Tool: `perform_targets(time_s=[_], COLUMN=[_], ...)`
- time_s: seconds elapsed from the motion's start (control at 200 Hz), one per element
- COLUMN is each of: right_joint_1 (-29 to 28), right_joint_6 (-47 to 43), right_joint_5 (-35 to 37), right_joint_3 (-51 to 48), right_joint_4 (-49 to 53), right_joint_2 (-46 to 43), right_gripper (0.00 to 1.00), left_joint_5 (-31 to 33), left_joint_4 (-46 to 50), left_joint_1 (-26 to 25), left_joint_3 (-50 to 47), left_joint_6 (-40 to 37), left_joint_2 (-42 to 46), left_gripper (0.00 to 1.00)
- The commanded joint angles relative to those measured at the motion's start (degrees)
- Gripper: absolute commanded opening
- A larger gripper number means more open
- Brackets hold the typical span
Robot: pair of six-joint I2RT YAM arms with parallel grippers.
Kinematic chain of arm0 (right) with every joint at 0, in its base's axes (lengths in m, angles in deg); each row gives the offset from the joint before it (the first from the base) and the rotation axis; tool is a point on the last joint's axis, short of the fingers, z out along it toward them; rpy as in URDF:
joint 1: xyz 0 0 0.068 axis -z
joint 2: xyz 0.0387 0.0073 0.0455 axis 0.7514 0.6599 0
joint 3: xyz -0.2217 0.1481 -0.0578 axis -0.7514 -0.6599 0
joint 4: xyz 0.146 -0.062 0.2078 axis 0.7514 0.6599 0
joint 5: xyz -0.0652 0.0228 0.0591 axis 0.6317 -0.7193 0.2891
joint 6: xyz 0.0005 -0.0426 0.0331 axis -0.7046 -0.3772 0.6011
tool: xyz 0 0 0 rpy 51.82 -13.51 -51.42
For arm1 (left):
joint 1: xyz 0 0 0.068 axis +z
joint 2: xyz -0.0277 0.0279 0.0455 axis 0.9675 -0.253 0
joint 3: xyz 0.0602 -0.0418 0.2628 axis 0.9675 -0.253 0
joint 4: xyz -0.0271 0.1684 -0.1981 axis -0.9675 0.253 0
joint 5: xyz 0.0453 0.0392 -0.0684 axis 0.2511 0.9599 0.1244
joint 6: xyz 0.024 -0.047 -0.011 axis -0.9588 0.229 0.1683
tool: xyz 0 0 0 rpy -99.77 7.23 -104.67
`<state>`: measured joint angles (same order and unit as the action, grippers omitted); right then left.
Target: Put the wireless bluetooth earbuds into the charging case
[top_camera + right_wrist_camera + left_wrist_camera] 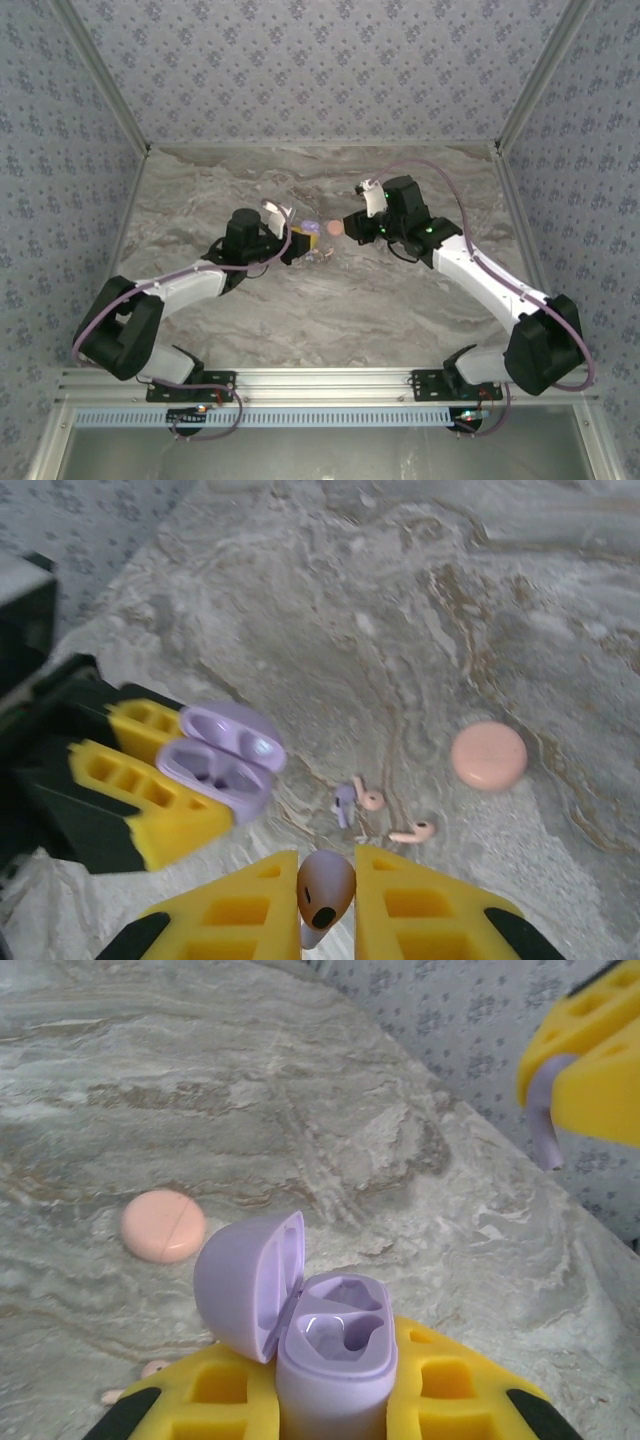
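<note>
Marbled grey table (300,330) runs back to walls papered in a small blue flower print (320,70). My two arms reach in from the near edge and meet around the middle of it.

My left claw (335,1385) is pinched narrow on the lilac charging case (335,1360), gripping its lower body between the yellow fingers (225,1390). The case is held roughly upright with its lid (250,1280) swung open to one side and both moulded wells facing up.

My right claw (327,865) is closed small on a lilac earbud (325,885), which sits between the finger pads. From the left wrist view the stem of that bud hangs below the yellow finger, up and to the right of the case and well apart from it.

On the table near the gap between the claws lies a litter of small things. The second lilac earbud (345,802) rests just beside a pink earbud (372,800); whether they touch I cannot tell. Another pink earbud (412,832) lies near them, closer to my right claw. A pink disc (488,755) sits flat farther off, on the lid's side of the case. The open lid stands on the side away from my right claw.
</note>
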<state>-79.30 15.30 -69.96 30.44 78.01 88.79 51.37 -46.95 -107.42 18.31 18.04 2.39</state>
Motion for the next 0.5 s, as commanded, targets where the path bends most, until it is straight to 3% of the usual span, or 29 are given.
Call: perform_targets(time_s=[0.0,0.5], right_joint_1=[-1.43,-5.36], right_joint_6=[-0.45,-1.34], right_joint_5=[-0.21,3.07], right_joint_3=[0.98,2.45], right_joint_4=[-2.15,-6.07], right_joint_2=[-1.65,-3.5], right_gripper=[0.19,0.19], left_joint_5=[-3.49,-8.45], left_joint_4=[-10.75,-23.01], left_joint_1=[-0.62,-3.16], left_joint_3=[-1.2,-2.25], left_joint_6=[1.33,1.57], left_joint_2=[-1.44,-2.52], left_gripper=[0.03,0.03])
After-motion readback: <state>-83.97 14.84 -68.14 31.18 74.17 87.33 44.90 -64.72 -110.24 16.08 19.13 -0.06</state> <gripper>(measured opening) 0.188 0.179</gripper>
